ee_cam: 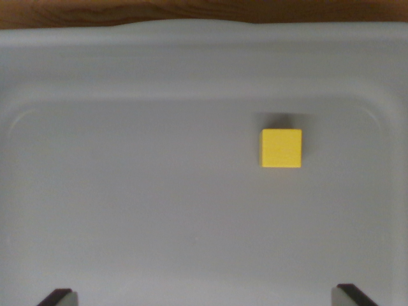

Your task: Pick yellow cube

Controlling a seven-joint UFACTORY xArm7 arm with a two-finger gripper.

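Observation:
A yellow cube (280,148) lies flat on the floor of a white tray (127,191), toward the wrist view's right and above the middle. Two dark fingertips (56,297) of my gripper (205,298) show at the bottom corners, far apart, with nothing between them. The cube sits well above the fingertips and closer to the one on the wrist view's right.
The tray's raised rim (191,38) runs along the top, with a strip of wooden surface (127,11) beyond it. The tray floor around the cube holds nothing else.

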